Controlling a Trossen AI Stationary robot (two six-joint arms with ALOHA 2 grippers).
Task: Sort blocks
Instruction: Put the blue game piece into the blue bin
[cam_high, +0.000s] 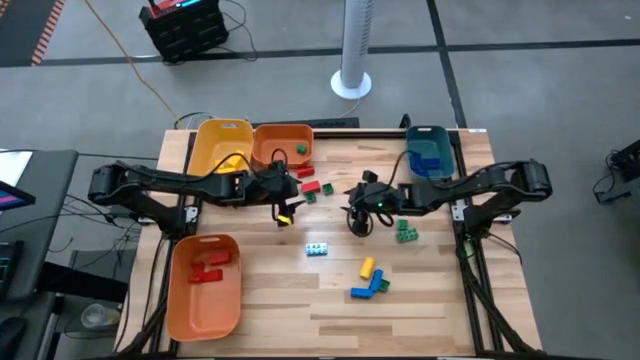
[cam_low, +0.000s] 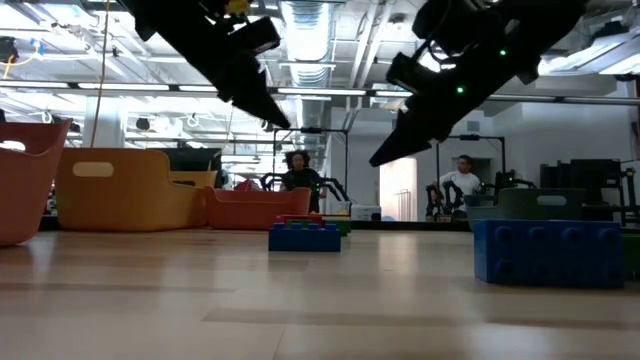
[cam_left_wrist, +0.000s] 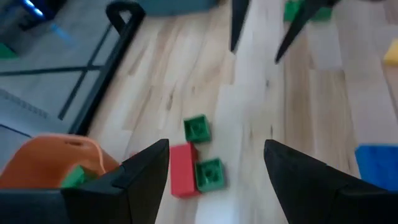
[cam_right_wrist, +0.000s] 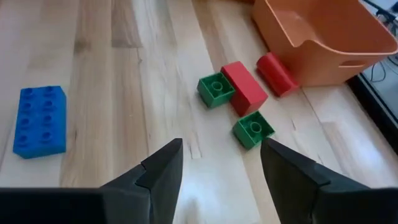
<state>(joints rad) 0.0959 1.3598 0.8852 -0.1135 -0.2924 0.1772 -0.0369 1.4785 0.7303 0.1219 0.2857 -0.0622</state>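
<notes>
Hovering released above the bench (cam_high: 280, 290): left claw (cam_high: 284, 214) and right claw (cam_high: 358, 222), both empty, flanking red and green blocks (cam_right_wrist: 239, 93). No readable writing anywhere.

Worktop (cam_high: 270, 300): pale wood, planked grain. Blocks: red block (cam_right_wrist: 244, 88) between two green blocks (cam_right_wrist: 216, 89); second red block (cam_right_wrist: 277, 73) beside orange bin (cam_right_wrist: 323, 37). Blue studded block (cam_right_wrist: 40, 120) apart from these. Yellow block (cam_high: 367, 267) and blue blocks (cam_high: 366, 289) near the worktop's front. Yellow bin (cam_high: 221, 146), teal bin (cam_high: 431, 152) at the rear. Both claws, left (cam_left_wrist: 214, 168) and right (cam_right_wrist: 221, 168): black.
</notes>
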